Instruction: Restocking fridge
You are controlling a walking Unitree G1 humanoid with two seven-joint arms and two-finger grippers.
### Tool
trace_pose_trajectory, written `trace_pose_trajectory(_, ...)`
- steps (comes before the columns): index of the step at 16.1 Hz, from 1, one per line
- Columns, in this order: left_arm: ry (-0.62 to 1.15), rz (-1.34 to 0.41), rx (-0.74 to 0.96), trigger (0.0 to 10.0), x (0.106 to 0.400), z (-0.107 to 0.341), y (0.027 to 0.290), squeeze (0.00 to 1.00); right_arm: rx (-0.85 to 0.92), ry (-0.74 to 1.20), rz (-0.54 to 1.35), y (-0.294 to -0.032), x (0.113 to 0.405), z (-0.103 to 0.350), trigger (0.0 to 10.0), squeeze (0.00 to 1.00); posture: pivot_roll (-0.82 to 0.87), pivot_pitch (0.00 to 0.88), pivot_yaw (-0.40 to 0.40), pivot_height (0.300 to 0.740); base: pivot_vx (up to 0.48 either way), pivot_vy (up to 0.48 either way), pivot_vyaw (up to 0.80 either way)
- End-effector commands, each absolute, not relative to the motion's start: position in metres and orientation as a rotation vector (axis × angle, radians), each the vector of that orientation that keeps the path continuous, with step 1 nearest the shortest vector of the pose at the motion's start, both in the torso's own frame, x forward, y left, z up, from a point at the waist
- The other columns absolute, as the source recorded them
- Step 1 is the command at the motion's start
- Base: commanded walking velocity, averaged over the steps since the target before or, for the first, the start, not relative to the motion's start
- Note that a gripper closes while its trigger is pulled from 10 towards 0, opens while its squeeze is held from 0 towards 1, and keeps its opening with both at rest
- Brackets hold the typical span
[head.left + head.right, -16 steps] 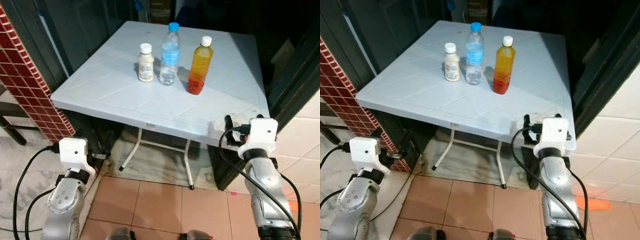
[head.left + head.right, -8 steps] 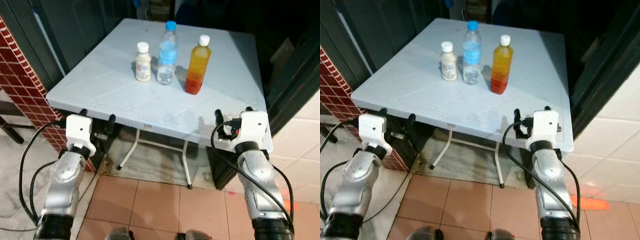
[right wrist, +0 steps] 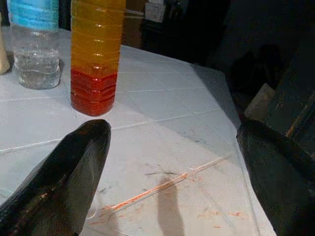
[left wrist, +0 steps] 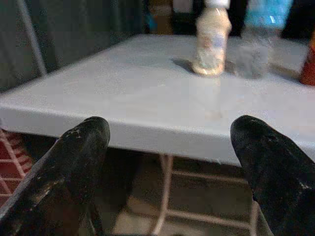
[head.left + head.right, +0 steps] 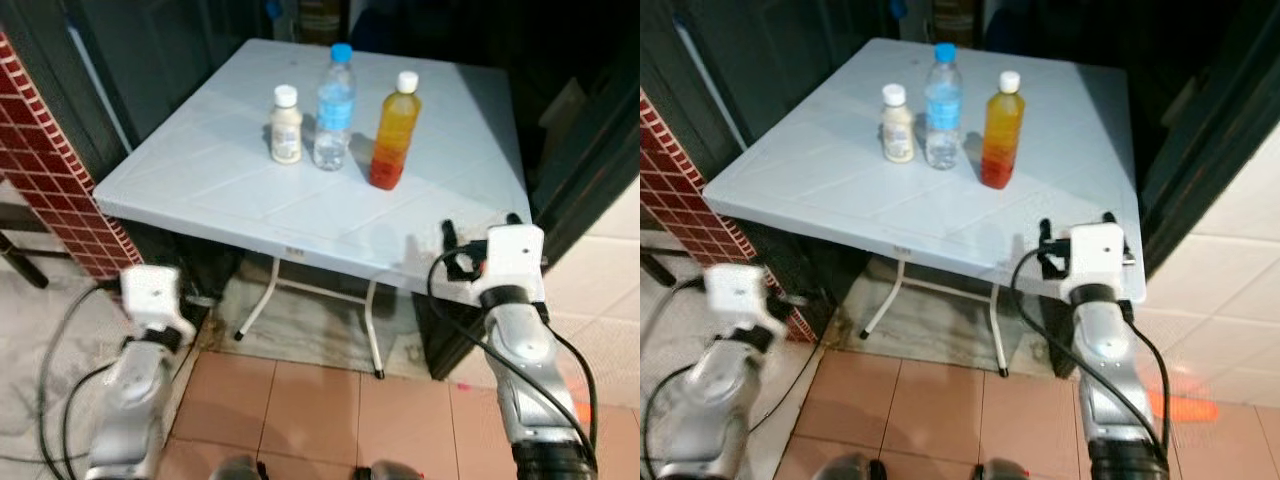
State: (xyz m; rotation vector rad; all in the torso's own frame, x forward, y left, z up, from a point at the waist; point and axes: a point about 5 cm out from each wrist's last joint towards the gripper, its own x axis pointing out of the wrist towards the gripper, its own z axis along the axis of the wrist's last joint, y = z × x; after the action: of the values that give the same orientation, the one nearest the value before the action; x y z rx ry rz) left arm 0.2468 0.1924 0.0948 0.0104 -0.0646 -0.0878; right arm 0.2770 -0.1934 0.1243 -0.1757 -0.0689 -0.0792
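Orange bottle (image 3: 97,54) on table (image 5: 250,190), beyond open right pincer (image 3: 172,162).

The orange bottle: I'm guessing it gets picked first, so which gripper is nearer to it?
Right. The right gripper is raised at the table's near edge, just short of the orange bottle. The left gripper sits lower, off the table's opposite corner.
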Motion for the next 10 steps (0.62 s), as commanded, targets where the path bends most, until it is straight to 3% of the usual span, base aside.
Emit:
trace_pose_trajectory(1,-0.077,-0.075,0.003,10.0,0.246,0.100,0.192,0.00,-0.167,-0.080,-0.085,-0.190,0.278,0.126,10.0,0.00,0.03,0.015,-0.005,0.740,0.000,0.000,0.00)
trace_pose_trajectory(4,-0.072,-0.081,-0.018,10.0,0.247,0.100,0.191,0.00,-0.153,-0.094,-0.056,-0.184,0.281,0.130,10.0,0.00,0.03,0.017,-0.009,0.740,0.000,0.000,0.00)
trace_pose_trajectory(6,-0.072,-0.080,-0.053,10.0,0.250,0.104,0.191,0.00,-0.053,-0.090,-0.059,-0.182,0.285,0.132,10.0,0.00,0.02,0.020,-0.001,0.740,0.000,0.000,0.00)
trace_pose_trajectory(8,-0.074,-0.091,-0.063,10.0,0.253,0.105,0.190,0.00,-0.030,-0.075,-0.065,-0.181,0.289,0.132,10.0,0.00,0.02,0.019,-0.001,0.740,0.287,0.366,-0.25)
trace_pose_trajectory(10,-0.070,-0.089,-0.069,10.0,0.254,0.106,0.189,0.00,-0.042,-0.081,-0.059,-0.180,0.289,0.133,10.0,0.00,0.02,0.019,0.000,0.740,0.277,0.390,-0.80)
